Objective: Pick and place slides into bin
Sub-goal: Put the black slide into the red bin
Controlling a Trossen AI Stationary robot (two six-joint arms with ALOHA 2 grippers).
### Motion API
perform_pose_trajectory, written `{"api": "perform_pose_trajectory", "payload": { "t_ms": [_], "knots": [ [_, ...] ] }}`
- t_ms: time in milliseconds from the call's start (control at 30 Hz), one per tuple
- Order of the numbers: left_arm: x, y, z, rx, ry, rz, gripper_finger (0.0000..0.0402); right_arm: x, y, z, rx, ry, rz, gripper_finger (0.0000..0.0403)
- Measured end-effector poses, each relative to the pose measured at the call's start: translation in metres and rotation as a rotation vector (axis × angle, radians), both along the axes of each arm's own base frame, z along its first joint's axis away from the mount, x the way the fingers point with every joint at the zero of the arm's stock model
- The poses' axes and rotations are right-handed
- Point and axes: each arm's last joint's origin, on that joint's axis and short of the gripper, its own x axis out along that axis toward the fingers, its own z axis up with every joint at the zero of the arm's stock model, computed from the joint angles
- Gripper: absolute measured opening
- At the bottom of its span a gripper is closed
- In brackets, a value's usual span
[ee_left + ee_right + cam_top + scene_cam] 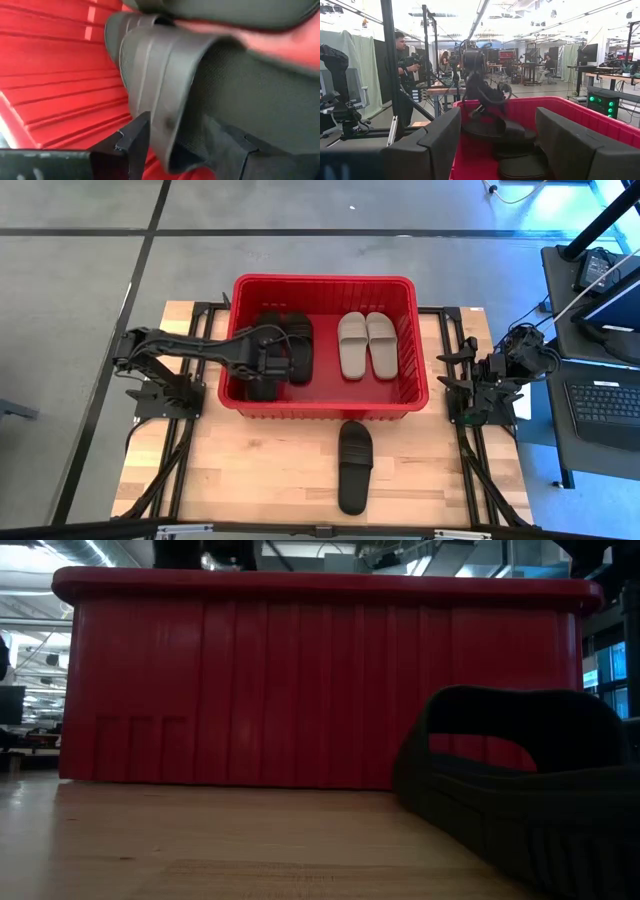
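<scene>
From above, the red bin (325, 284) sits at the far middle of the wooden table (230, 470). Inside it, two beige slides (366, 343) lie side by side right of centre, and black slides (296, 345) are heaped at the left. The left arm reaches in over the bin's left wall, and its left gripper (268, 372) hangs low over the near part of that black heap. One more black slide (354, 465) lies on the table just in front of the bin's near wall, heel end toward the near edge. The right arm is folded at the table's right edge, with the right gripper (478, 380) outside the bin.

At table height, the bin's near wall (300, 690) fills most of the frame. The lone black slide (530, 790) stands close at the right, in front of the wall.

In the left wrist view, the left gripper (187, 145) has its fingers (135, 142) spread on either side of a black slide's ribbed strap (165, 90). The strap sits between them, but whether they touch it I cannot tell. The bin's red floor (55, 85) lies behind.

In the right wrist view, the right gripper (497, 142) has its fingers (437, 140) wide apart and holds nothing. Beyond them is the bin (600, 120) with black slides (505, 132) and the left arm (475, 70) reaching down onto them. A person (402, 55) stands in the room behind.
</scene>
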Motion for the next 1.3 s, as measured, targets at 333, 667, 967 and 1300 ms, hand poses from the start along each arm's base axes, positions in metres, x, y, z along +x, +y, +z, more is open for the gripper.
{"api": "perform_pose_trajectory", "payload": {
  "t_ms": [333,667,967,1300],
  "knots": [
    [0.017,-0.003,0.078,0.003,-0.297,0.015,0.0171,0.0,0.0,-0.001,-0.007,0.005,0.0,0.0255],
    [0.044,-0.043,0.125,-0.05,-0.746,-0.082,0.0171,0.0,0.0,-0.001,-0.007,0.006,0.0,0.0255],
    [0.059,-0.1,0.12,-0.067,-1.017,-0.175,0.0171,0.0,0.0,-0.001,-0.049,0.01,-0.009,0.0255],
    [0.048,-0.156,0.085,-0.004,-1.093,-0.247,0.0171,0.006,0.01,-0.001,-0.085,0.011,0.1,0.0255]
  ]
}}
